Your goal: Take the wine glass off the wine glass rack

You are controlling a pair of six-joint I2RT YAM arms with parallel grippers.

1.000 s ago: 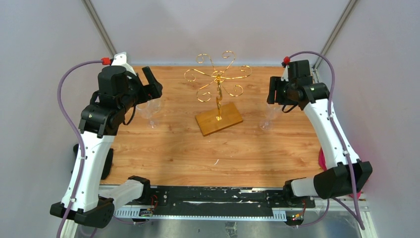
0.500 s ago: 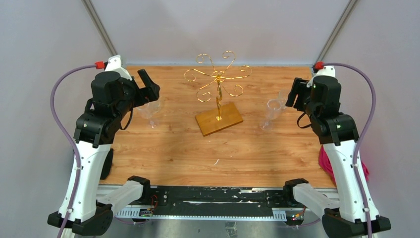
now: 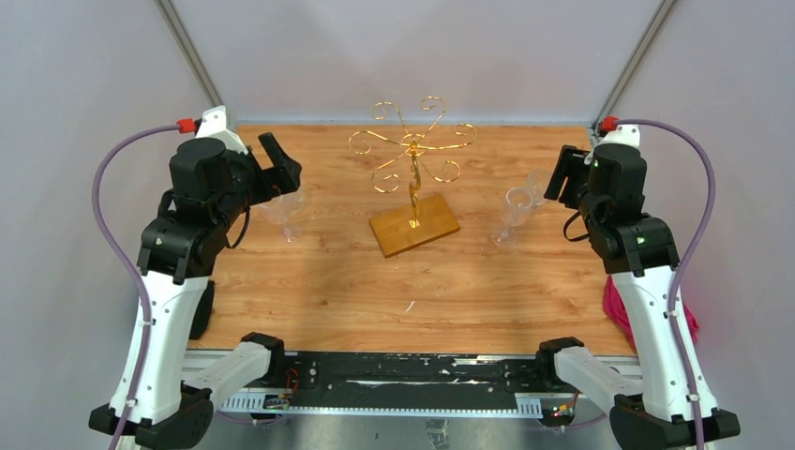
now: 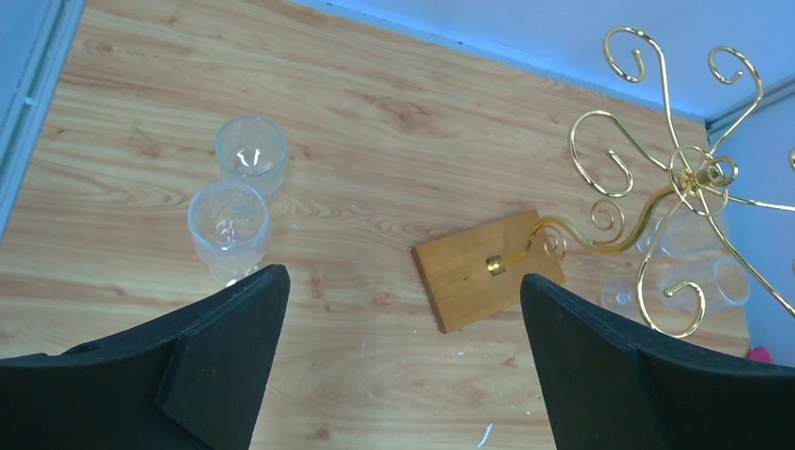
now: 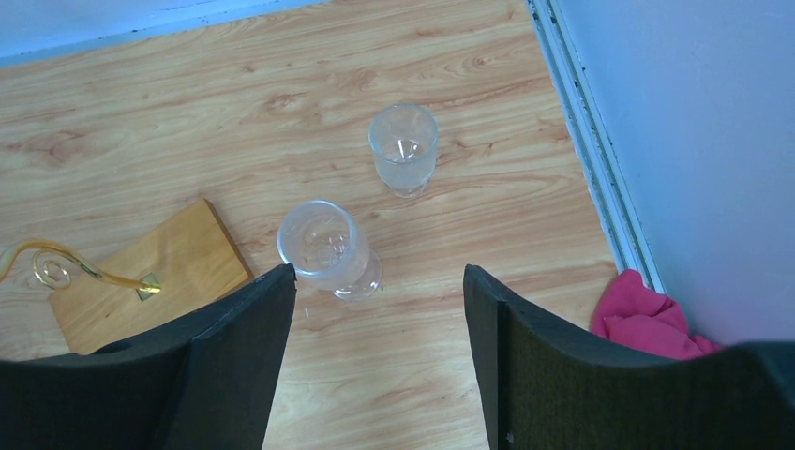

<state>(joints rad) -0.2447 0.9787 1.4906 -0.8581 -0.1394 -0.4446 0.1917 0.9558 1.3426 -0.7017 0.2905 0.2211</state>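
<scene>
Gold wine glass rack stands mid-counter, its arms bare. The left wine glasses and right wine glasses stand upright, apparently already unloaded. The left gripper hangs wide open and the right gripper part open, both empty.

env: robot lab cell | grey panel walls | alu frame posts | wood-top bench

The top view looks down from above and behind the arm bases, taking in the whole table. Each wrist camera looks steeply down between its own fingers from well above; all three share the wine glass rack
</scene>
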